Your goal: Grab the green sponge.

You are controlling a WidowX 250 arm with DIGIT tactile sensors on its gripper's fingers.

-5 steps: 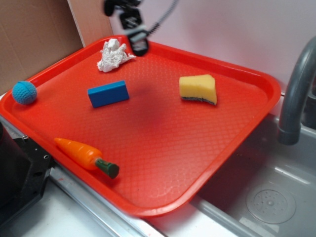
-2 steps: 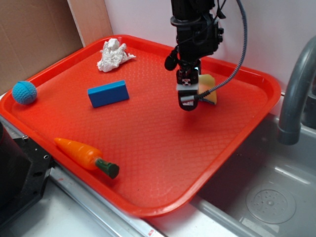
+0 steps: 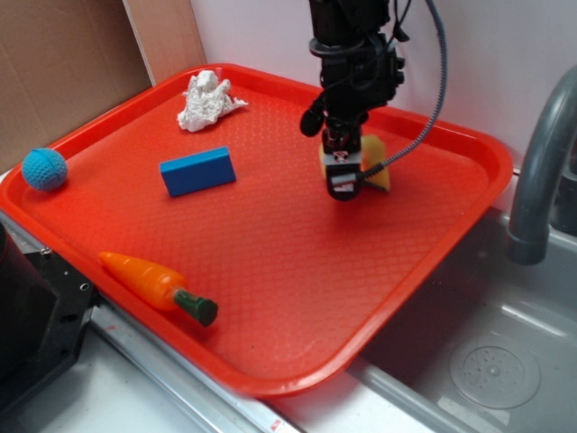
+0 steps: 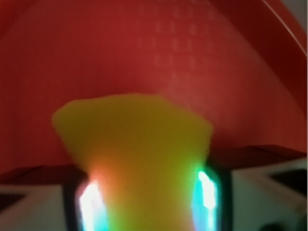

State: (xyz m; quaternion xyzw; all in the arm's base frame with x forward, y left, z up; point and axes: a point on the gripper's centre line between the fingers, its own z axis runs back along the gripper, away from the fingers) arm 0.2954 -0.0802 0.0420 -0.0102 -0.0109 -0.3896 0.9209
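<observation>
The green sponge (image 3: 378, 162) is a yellow foam wedge lying on the far right part of the red tray (image 3: 270, 383). In the exterior view the arm hides most of it. My gripper (image 3: 344, 177) stands upright over the sponge's left end. In the wrist view the sponge (image 4: 134, 139) fills the middle and narrows where it runs down into my gripper (image 4: 149, 202). The lit fingers (image 4: 90, 202) press in on both sides, so the gripper is shut on the foam. The sponge's dark scouring face is hidden.
On the tray lie a blue block (image 3: 198, 171), a crumpled white wad (image 3: 207, 99), a blue knitted ball (image 3: 45, 169) and a toy carrot (image 3: 153, 284). A grey faucet (image 3: 541, 171) and a sink (image 3: 496, 361) are to the right.
The gripper came from the tray's back left, near the white wad, down onto the sponge. Since 0.4 s ago it has closed in and the visible yellow part now shows on both sides of the fingers.
</observation>
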